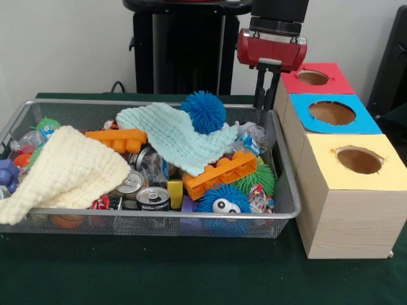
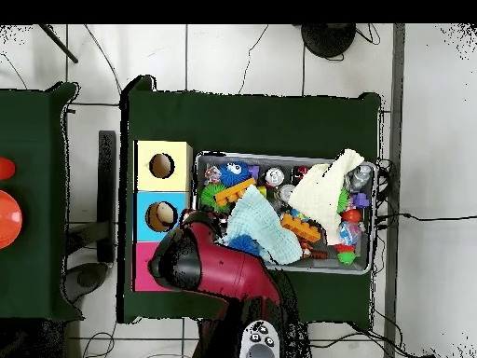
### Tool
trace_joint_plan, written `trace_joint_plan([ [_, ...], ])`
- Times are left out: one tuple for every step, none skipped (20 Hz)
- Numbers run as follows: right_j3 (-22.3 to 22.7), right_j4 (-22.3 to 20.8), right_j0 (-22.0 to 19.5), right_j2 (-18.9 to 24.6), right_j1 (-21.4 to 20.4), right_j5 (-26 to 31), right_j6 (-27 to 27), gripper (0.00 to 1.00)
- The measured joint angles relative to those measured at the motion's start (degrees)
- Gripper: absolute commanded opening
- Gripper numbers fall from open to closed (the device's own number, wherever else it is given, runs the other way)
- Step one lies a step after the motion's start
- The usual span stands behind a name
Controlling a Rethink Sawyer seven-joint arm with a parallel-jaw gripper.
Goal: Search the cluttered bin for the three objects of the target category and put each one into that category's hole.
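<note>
The wire mesh bin [image 1: 159, 213] holds a heap of clutter. In it are a cream cloth [image 1: 70, 171], a pale teal cloth [image 1: 178, 136], two orange bricks [image 1: 222, 173], a blue spiky ball [image 1: 203, 111], a blue spiky ball with eyes [image 1: 222, 200], a green spiky ball [image 1: 257, 178] and drink cans [image 1: 152, 198]. My gripper [image 1: 267, 95] hangs above the bin's far right corner, beside the red-topped box [image 1: 315, 78]. It is closed and empty. In the overhead view the arm [image 2: 200, 261] hides it, and the bin [image 2: 279, 157] shows at the right.
Three wooden boxes stand in a row right of the bin, each with a round hole: red-topped, blue-topped [image 1: 332, 113] and yellow-topped [image 1: 358, 159]. The robot's black pedestal [image 1: 184, 51] stands behind the bin. Green cloth [image 1: 191, 273] covers the table.
</note>
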Motion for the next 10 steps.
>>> trace_joint_plan([
  [0.0, 0.0, 0.2, -0.1, -0.3, 0.5, 0.0, 0.00],
  [0.0, 0.0, 0.3, -0.2, -0.6, 0.9, 0.0, 0.00],
  [0.0, 0.0, 0.4, -0.3, -0.9, 1.4, 0.0, 0.00],
  [0.0, 0.0, 0.4, -0.3, -1.3, 1.6, 0.0, 0.00],
  [0.0, 0.0, 0.4, -0.3, -1.4, 1.6, 0.0, 0.00],
  [0.0, 0.0, 0.4, -0.3, -1.4, 1.6, 0.0, 0.00],
  [0.0, 0.0, 0.3, -0.3, -1.4, 1.6, 0.0, 0.00],
  [0.0, 0.0, 0.2, -0.3, -1.1, 1.5, 0.0, 1.00],
  [0.0, 0.0, 0.2, -0.3, -1.1, 1.5, 0.0, 1.00],
  [0.0, 0.0, 0.1, -0.3, -1.1, 1.5, 0.0, 1.00],
])
